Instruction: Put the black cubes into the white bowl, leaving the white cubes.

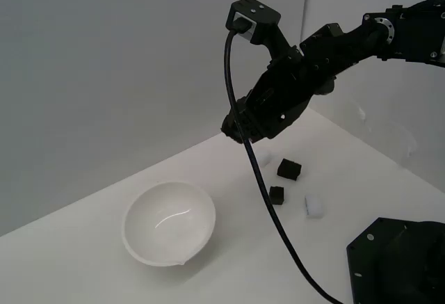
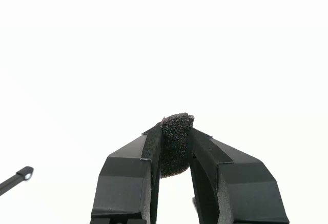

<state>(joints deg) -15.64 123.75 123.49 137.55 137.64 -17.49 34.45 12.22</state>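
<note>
In the wrist view I see my gripper [image 2: 176, 147] clamped on one black cube [image 2: 175, 144], its foam squeezed narrow between the two fingers [image 2: 128, 178], with only bright white surface beyond it. In the exterior view the arm reaches in from the exterior view's right and hangs above the white table [image 1: 83, 269]; the gripper's tip [image 1: 236, 130] is raised off the surface, between the bowl and the loose cubes, though the fingers themselves are hard to make out there. The white bowl [image 1: 169, 223] sits upright on the table toward the exterior view's left, and I see nothing inside it. Two more black cubes lie on the table to the exterior view's right of the bowl, one [image 1: 289, 169] farther back and one [image 1: 277, 195] nearer, close together but apart. A white cube [image 1: 314, 206] sits just beside the nearer black one, and another white cube [image 1: 263, 157] shows faintly near the gripper's tip. A black cable [image 1: 261, 179] droops from the arm across the scene
</note>
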